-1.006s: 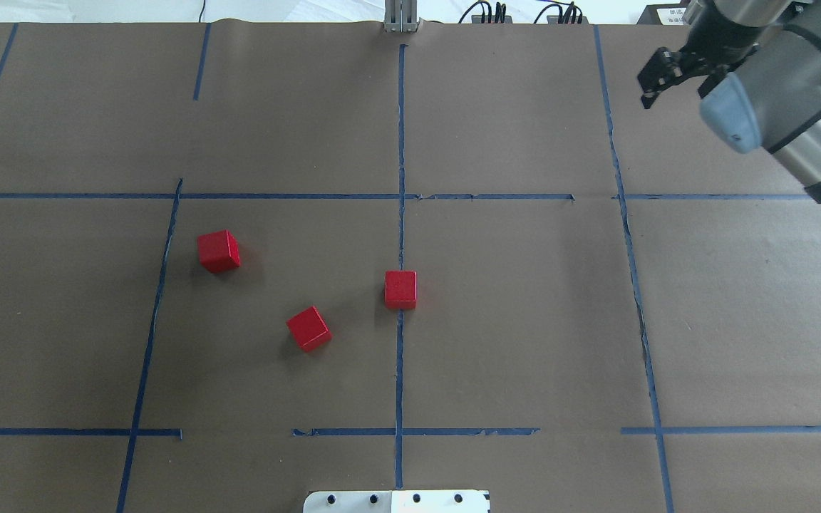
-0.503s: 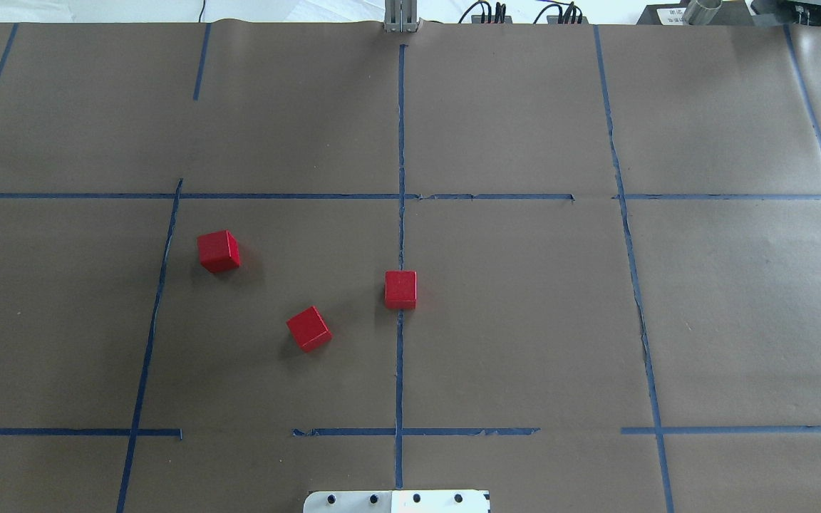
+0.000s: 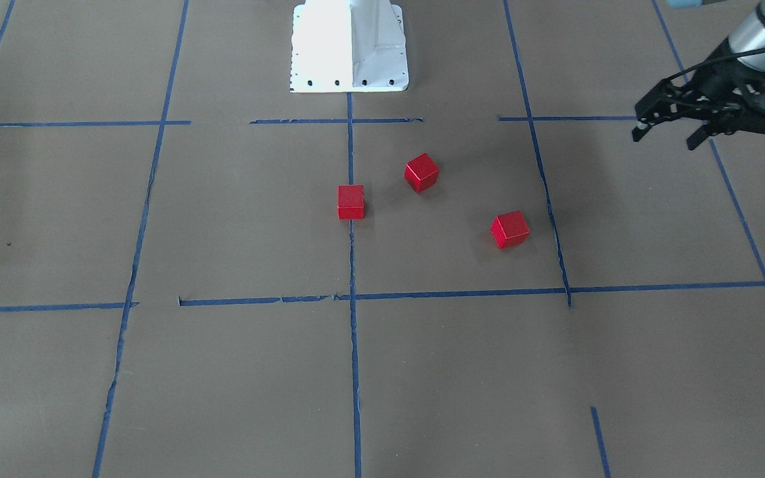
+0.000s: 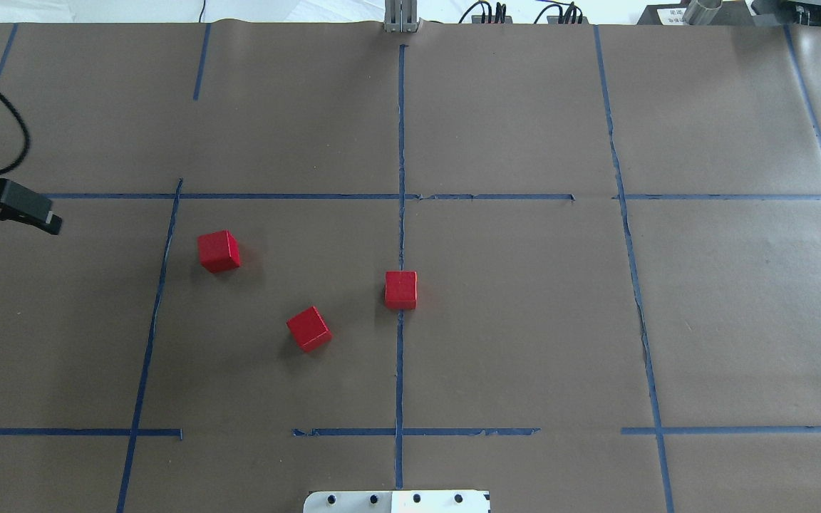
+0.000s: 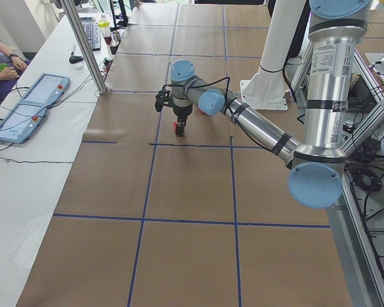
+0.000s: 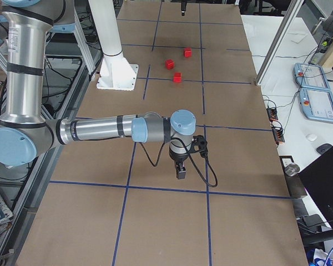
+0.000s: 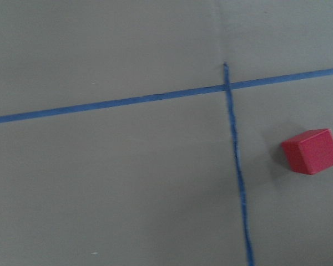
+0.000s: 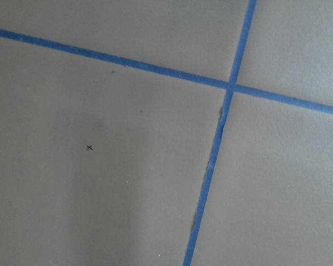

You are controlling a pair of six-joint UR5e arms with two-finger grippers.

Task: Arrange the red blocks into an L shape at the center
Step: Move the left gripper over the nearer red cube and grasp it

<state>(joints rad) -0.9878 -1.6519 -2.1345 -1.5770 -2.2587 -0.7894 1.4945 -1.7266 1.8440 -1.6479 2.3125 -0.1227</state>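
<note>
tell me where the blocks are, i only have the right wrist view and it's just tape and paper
Observer: None are near your camera. The centre block sits on the tape line.
Operator: other two touching it
Observer: No, both lie apart from it on the robot's left: a turned block, then a far block.
Operator: whats the left hand doing
Observer: The left hand hovers open and empty, out past the far block.
</note>
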